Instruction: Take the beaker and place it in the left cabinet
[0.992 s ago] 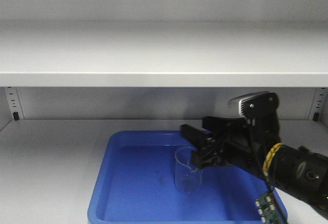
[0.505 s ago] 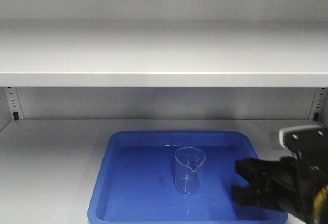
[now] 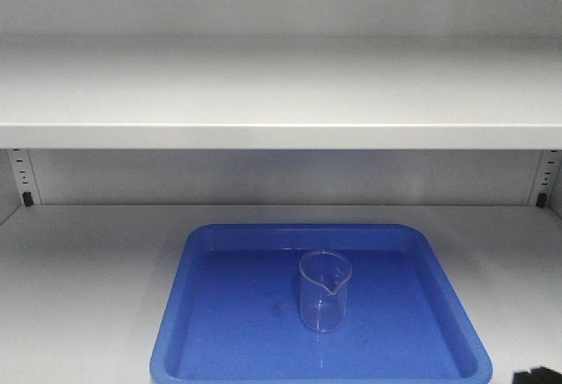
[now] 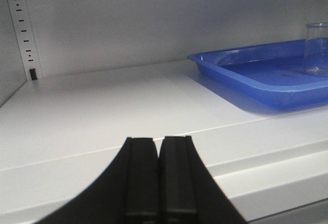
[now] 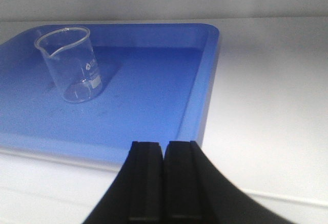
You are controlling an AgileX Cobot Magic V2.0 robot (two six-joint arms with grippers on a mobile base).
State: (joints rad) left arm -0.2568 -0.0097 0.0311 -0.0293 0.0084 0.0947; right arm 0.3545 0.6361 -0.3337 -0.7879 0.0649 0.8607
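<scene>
Small clear glass beaker (image 3: 325, 291) upright in blue plastic tray (image 3: 176, 336), pouring lip at 6 o'clock. Fragile, light, slippery: grip mid-wall gently. Left gripper (image 4: 159, 175) and right gripper (image 5: 164, 179) both clenched, holding nothing.

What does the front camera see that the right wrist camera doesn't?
Only the front view shows the wide pale grey shelf board overhead and the slotted strips at the back corners. Only the right wrist view shows the shut black fingers of the right gripper. Both show the small clear glass beaker standing upright in the blue plastic tray.
</scene>
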